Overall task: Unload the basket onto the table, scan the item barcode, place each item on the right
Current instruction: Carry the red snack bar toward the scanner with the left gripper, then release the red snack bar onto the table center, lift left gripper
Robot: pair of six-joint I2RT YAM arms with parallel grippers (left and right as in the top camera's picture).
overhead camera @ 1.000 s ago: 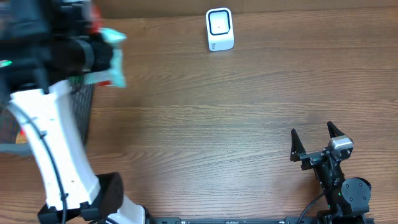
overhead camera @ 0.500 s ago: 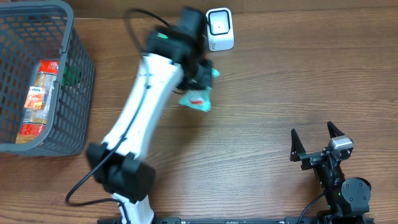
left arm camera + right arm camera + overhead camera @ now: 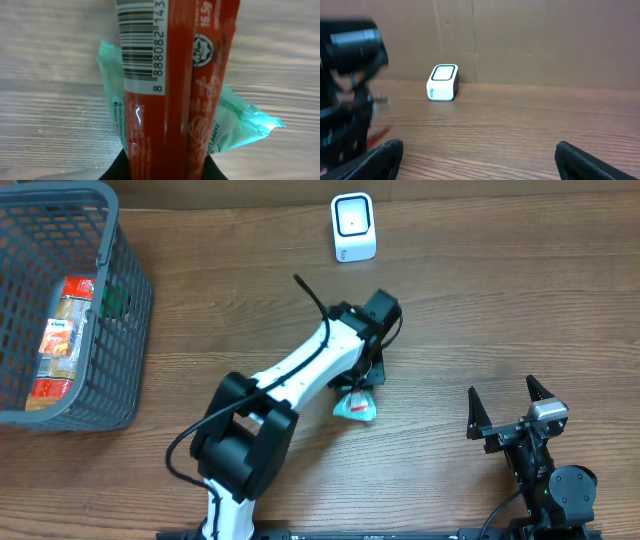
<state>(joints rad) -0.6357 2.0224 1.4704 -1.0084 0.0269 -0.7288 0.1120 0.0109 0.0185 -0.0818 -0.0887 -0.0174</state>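
Overhead, the left gripper points down over the middle of the table, its jaws pressed together on the top of a packet. From above, only the teal end of the packet and a bit of red show below the dark fingers. The left wrist view looks straight along it: a narrow red panel runs up the centre of the frame, and crinkled teal wrapper sticks out on both sides behind it. I cannot tell whether the red and teal parts are one wrapper or two. The barcode sits on a white patch at the upper left of the red panel and faces the wrist camera. Wood grain fills the view behind the packet. Whether its lower end touches the wood, I cannot tell.

The right gripper is held up over the near right of the table with its fingers spread wide and nothing between them. Its fingertips frame the bottom corners of the right wrist view.

A white scanner stands at the far edge of the table, well apart from the packet. A grey mesh basket sits at the far left corner, and an orange-and-red pack lies inside it.
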